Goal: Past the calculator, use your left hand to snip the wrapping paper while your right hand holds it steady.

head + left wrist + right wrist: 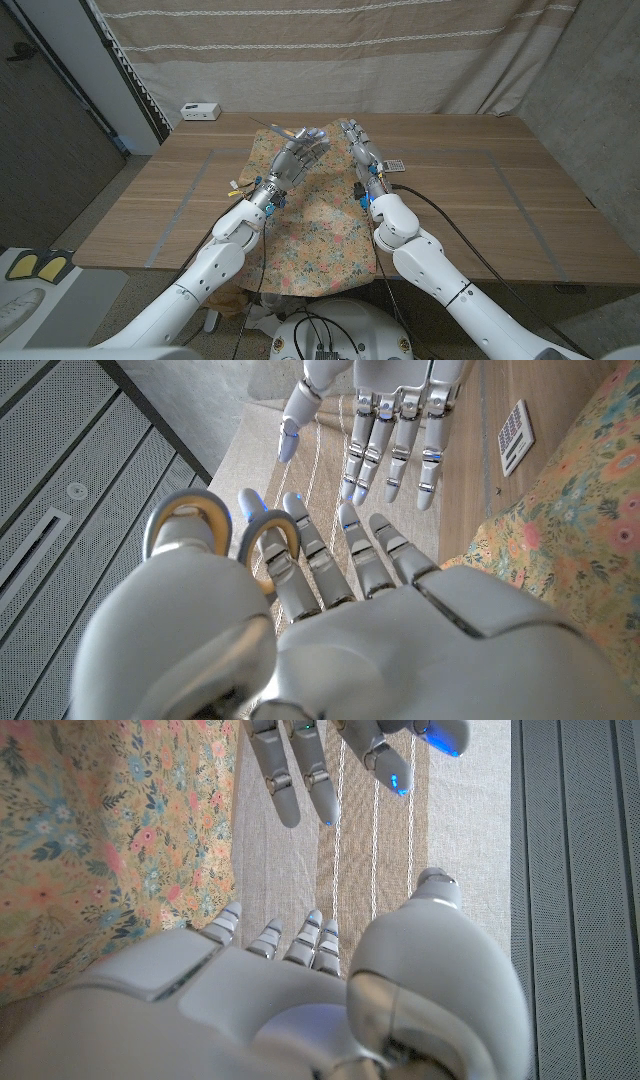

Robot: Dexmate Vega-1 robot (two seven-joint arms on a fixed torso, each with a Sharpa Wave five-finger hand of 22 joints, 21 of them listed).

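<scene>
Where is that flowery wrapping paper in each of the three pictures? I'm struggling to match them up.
Head view: the wrapping paper lies mid-table, between the two arms.
Left wrist view: it shows beside the left hand, near the calculator.
Right wrist view: it shows beside the right hand.
Shared landmark: the striped beige curtain.
</scene>
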